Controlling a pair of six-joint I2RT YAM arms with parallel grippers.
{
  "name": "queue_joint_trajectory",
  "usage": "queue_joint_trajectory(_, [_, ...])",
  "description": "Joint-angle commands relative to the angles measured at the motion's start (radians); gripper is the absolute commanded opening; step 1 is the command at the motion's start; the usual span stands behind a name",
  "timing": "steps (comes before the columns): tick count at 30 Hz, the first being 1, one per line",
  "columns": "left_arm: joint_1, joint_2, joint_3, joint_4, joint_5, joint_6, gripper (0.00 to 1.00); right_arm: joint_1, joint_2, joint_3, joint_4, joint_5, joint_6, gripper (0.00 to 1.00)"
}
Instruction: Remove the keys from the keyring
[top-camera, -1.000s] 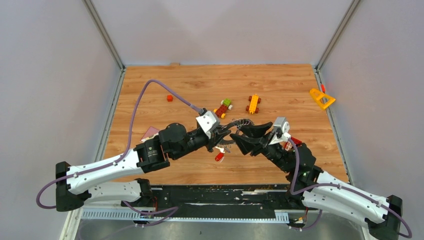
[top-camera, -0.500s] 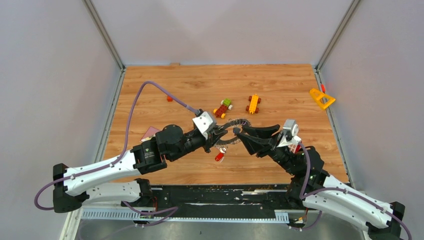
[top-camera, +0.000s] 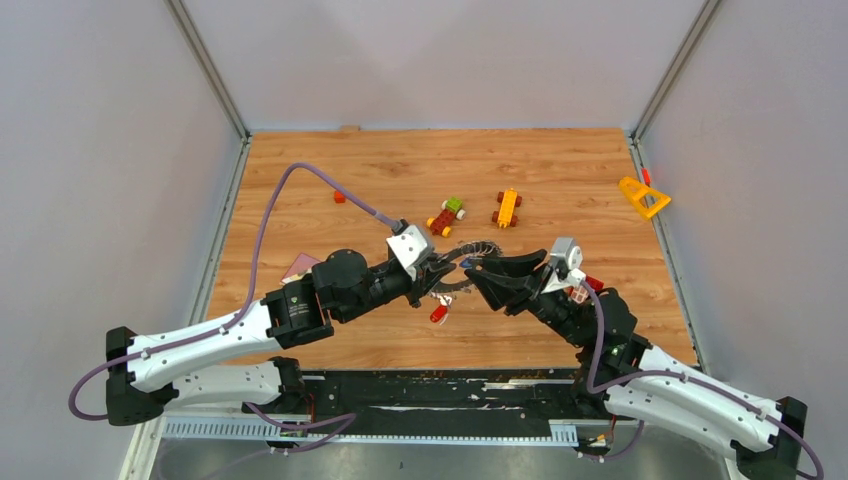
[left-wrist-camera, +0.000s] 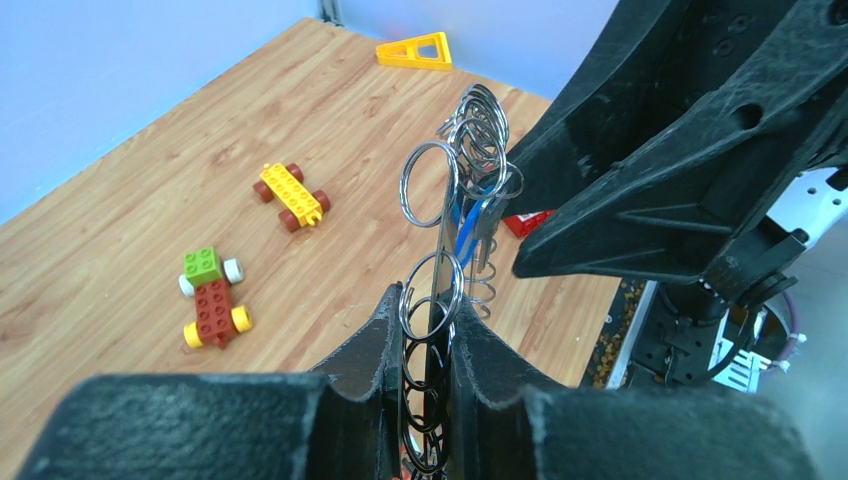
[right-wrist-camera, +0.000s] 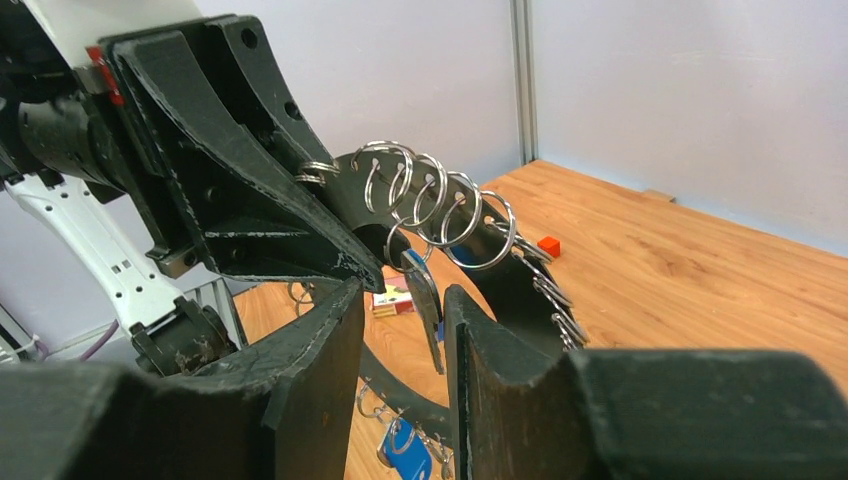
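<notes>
**Keyring pinched on edge by the left claw, right claw spread around one key**

The left gripper (top-camera: 441, 271) is pressed together on the keyring (right-wrist-camera: 505, 288). It holds the ring on edge, above the wooden table (top-camera: 300, 180), near the middle of the table and a little toward 6 o'clock. Small split rings (right-wrist-camera: 432, 200) crowd the ring's outer rim.

The right gripper (right-wrist-camera: 403, 305) meets it from 3 o'clock, its fingers standing apart. A short-bladed key (right-wrist-camera: 427, 310) hangs from one of those split rings into the gap between the fingers. The wrist view does not show whether the blade touches either finger. A blue-headed key (right-wrist-camera: 405, 445) dangles from the lower part of the rim.

A red-headed key (top-camera: 438, 314) lies loose on the wood at 7 o'clock of the ring.

Other things lie around the ring:
- At 12 o'clock is a red-and-green block vehicle (top-camera: 447, 215).
- At 1 o'clock is a yellow block vehicle (top-camera: 508, 207).
- At 2 o'clock, at the table's edge, is a yellow triangle (top-camera: 643, 197).
- At 10 o'clock, well apart, is a small red block (top-camera: 339, 197).
</notes>
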Motion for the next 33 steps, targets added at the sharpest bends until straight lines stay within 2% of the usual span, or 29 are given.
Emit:
queue_joint_trajectory(1, [-0.005,-0.019,0.018,0.058,0.037,-0.007,0.00,-0.002,0.026,0.011,0.034,-0.020,-0.014,0.36])
queue_joint_trajectory(13, [-0.004,-0.010,0.022,0.058,0.060,-0.008,0.00,-0.001,0.072,0.025,0.070,-0.031,-0.026,0.34])
queue_joint_trajectory(20, [-0.005,-0.017,0.017,0.054,0.049,-0.004,0.00,-0.002,0.058,0.012,0.076,-0.031,-0.025,0.23])
queue_joint_trajectory(27, [-0.005,-0.019,0.016,0.055,0.045,-0.002,0.00,-0.002,0.028,0.000,0.069,-0.031,-0.023,0.20])
queue_joint_trajectory(28, [-0.004,-0.020,0.016,0.055,0.044,-0.002,0.00,-0.002,0.023,-0.002,0.069,-0.031,-0.023,0.22])
queue_joint_trajectory(31, [-0.004,-0.020,0.016,0.055,0.046,-0.002,0.00,-0.001,0.015,-0.007,0.067,-0.062,-0.028,0.39])
queue_joint_trajectory(33, [-0.004,-0.021,0.016,0.056,0.049,-0.002,0.00,-0.002,0.013,-0.010,0.065,-0.063,-0.030,0.45])
